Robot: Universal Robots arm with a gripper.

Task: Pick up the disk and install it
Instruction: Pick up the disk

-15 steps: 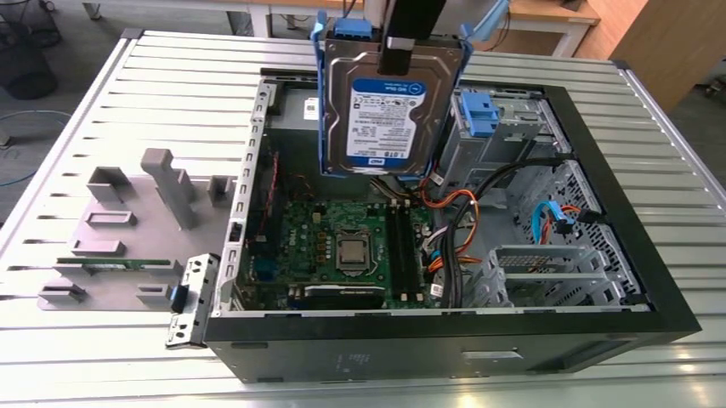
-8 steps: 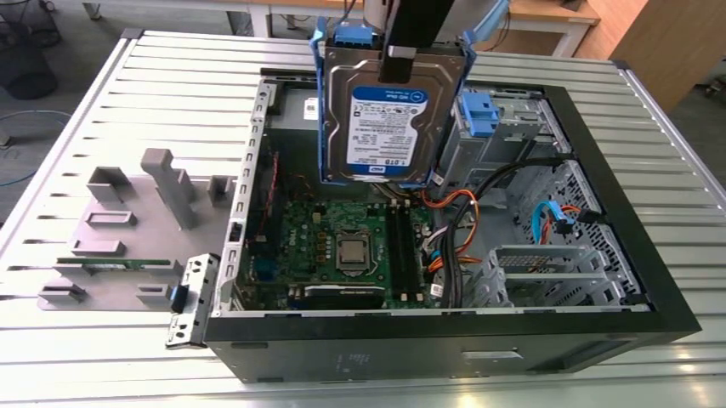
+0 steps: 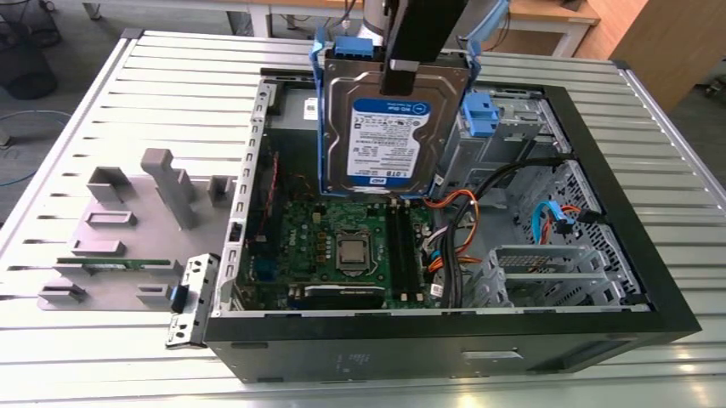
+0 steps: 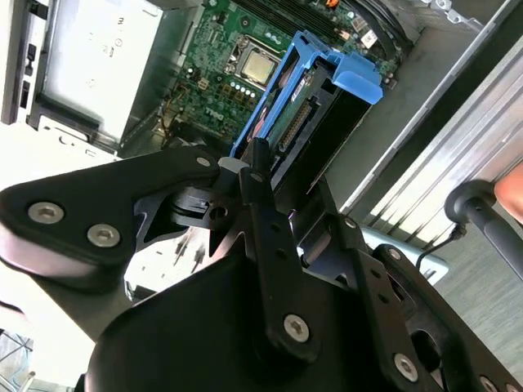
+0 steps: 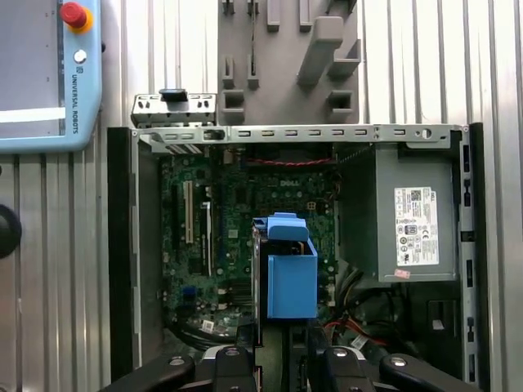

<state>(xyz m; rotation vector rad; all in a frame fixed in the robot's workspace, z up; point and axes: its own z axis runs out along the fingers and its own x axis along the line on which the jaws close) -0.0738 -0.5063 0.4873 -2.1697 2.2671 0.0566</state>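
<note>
Disk (image 3: 380, 136), upright, pinched at its top edge by gripper (image 3: 399, 83). Beneath gripper: open computer case (image 3: 454, 344), motherboard (image 3: 340, 246). Risk: slim hold slips, disk strikes motherboard.

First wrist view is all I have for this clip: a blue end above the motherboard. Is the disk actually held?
Observer: Yes. In the exterior view the gripper is shut on the top edge of the disk, which hangs upright over the open case.
Operator: Is it in a bay yet?
Observer: No. In the exterior view the cage with the blue latch stands to the exterior view's right of the disk, and the disk is not in it.
</note>
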